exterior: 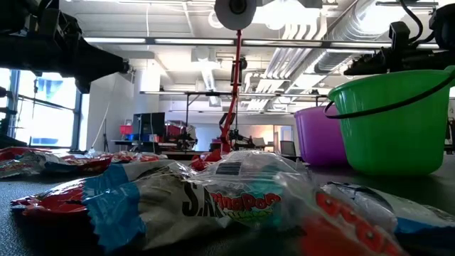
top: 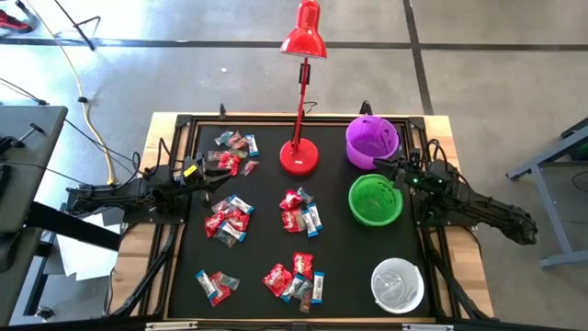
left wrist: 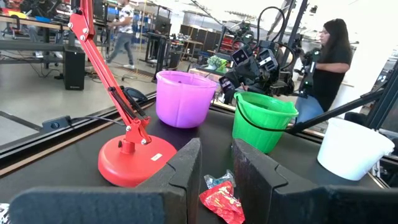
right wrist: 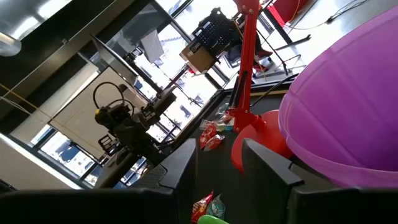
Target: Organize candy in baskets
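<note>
Across the black worktop (top: 340,267) I see candy (top: 227,219) lying in clusters, my left hand (top: 220,174) above it with fingers parted and empty, my right hand (top: 381,165) parted between the purple basket (top: 371,140) and green basket (top: 375,199), white basket (top: 397,285) nearest the front edge.

**Candy in five heaps, three baskets upright**

Red, blue-and-white and silvery candy (top: 227,221) lies in five loose heaps on the table. The purple basket (top: 371,141), green basket (top: 375,199) and white basket (top: 398,284) stand upright along the right side.
</note>
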